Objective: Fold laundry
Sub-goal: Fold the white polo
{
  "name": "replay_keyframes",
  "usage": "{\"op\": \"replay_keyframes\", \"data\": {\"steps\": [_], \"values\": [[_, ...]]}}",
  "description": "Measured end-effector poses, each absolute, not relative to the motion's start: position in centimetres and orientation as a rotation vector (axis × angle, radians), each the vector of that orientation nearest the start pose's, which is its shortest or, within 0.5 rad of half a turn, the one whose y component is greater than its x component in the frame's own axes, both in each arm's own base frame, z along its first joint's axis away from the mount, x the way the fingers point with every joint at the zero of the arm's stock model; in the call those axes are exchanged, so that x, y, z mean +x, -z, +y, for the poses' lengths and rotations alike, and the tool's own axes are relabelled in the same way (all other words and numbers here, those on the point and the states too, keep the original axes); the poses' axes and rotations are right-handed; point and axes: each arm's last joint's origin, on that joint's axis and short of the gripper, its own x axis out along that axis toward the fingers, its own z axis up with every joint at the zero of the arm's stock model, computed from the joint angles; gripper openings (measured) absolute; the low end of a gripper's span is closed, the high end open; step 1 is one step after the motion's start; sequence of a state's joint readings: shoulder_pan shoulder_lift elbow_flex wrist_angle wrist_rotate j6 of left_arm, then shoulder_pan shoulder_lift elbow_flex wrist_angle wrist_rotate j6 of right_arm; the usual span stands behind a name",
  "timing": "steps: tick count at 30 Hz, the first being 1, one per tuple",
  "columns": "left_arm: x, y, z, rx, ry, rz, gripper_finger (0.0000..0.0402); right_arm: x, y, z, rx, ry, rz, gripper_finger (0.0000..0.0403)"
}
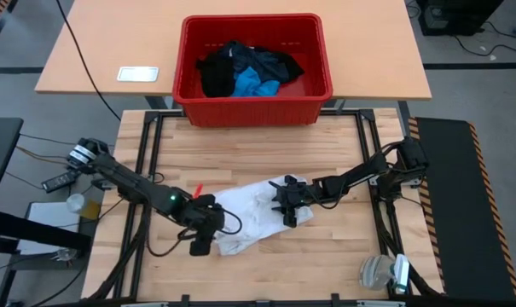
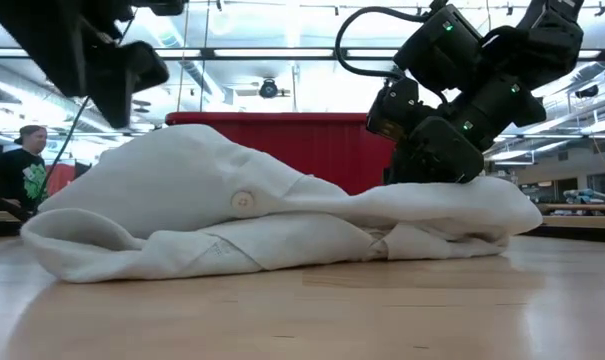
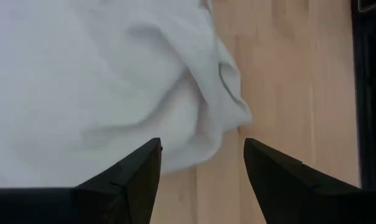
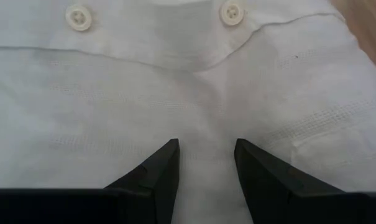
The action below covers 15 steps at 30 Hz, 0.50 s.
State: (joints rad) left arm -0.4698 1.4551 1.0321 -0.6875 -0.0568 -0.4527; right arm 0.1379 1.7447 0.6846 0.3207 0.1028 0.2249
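Now the white shirt (image 1: 253, 215) is lying crumpled in the lower middle of the high view, other laundry (image 1: 249, 71) waiting in the red crate (image 1: 254, 108) at top centre. Both grippers are spread: left gripper (image 1: 201, 246) hovering over the shirt's lower-left edge, right gripper (image 1: 289, 207) over its buttoned right end. Probably flattening is under way; next, each must pinch an edge and pull outward

Two black jointed arms (image 1: 130, 181) with looping black cables.
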Motion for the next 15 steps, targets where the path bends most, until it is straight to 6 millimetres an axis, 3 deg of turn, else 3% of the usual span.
{"op": "replay_keyframes", "data": {"steps": [7, 15], "values": [[24.7, -22.2, -13.0, -0.140, 0.147, 1.249, 0.0233, 30.7, -11.4, 3.8, 0.128, 0.051, 0.735, 0.0166], [25.2, -20.3, -12.2, -0.225, -0.027, 1.284, 0.0233, 30.7, -11.5, 3.8, 0.124, 0.049, 0.726, 0.0166]]}}
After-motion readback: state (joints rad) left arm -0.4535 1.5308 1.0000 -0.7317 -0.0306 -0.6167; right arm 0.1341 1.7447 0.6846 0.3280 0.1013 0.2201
